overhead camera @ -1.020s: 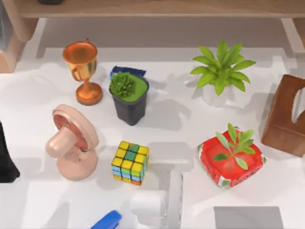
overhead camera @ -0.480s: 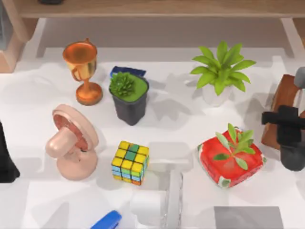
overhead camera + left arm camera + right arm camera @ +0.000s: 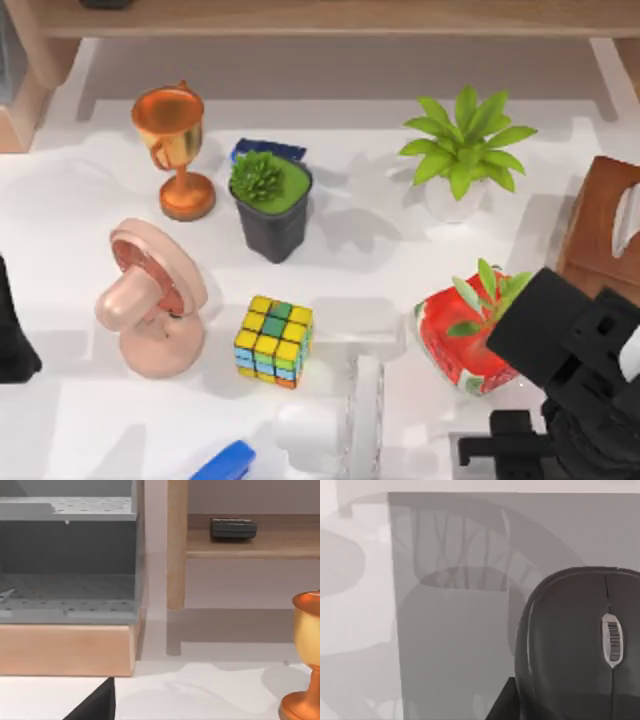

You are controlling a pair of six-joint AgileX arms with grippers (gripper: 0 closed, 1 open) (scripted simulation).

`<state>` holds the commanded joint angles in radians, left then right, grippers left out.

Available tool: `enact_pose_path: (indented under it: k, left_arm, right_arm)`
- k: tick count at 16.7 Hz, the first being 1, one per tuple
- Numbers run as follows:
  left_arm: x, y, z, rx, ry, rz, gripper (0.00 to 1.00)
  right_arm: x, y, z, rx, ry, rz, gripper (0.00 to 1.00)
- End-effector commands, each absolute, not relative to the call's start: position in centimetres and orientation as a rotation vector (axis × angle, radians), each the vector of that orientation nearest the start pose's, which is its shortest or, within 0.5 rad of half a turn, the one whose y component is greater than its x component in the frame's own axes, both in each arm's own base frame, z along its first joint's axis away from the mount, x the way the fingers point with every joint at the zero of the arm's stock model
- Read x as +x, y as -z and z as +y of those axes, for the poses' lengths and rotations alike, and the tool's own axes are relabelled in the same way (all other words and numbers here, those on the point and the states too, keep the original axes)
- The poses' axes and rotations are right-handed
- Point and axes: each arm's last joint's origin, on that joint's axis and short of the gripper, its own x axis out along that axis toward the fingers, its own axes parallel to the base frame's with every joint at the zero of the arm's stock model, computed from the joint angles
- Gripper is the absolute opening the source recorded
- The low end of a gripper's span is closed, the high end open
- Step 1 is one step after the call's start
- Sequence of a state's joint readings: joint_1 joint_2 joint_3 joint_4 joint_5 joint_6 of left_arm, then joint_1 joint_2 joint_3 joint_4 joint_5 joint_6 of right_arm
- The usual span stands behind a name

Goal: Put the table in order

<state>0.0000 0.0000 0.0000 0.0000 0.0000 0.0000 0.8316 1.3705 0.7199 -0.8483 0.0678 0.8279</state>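
We see our right arm (image 3: 575, 350) low over the table (image 3: 80, 200) at about four o'clock of the top view, its dark bulk covering part of the red pot with a green plant (image 3: 470, 335). Its jaws hold a dark computer mouse. Its wrist camera looks down on a grey mat (image 3: 455, 630) with the mouse (image 3: 575, 640) held above it.

Our left arm (image 3: 12, 335) is parked at the nine o'clock edge, and the state of its jaws is unclear to us.

The white table spreads under everything. At eleven o'clock stands a copper trophy (image 3: 172, 145), with a dark pot holding a succulent (image 3: 270, 205) just beside it toward the centre. At one o'clock is a leafy plant in a white pot (image 3: 465, 150). A pink fan (image 3: 150, 300) sits at eight o'clock, a colour cube (image 3: 273, 340) near six o'clock, and a brown box, possibly for tissues (image 3: 605, 235), at three o'clock.
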Motion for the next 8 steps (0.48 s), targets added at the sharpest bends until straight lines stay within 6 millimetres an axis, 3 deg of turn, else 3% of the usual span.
enact_pose_path:
  k: [8]
  left_arm:
    - [10.57, -16.0, -0.12, 0.0, 0.0, 0.0, 1.0]
  right_arm:
    - [13.82, -15.34, 16.06, -0.004, -0.017, 1.471, 0.0]
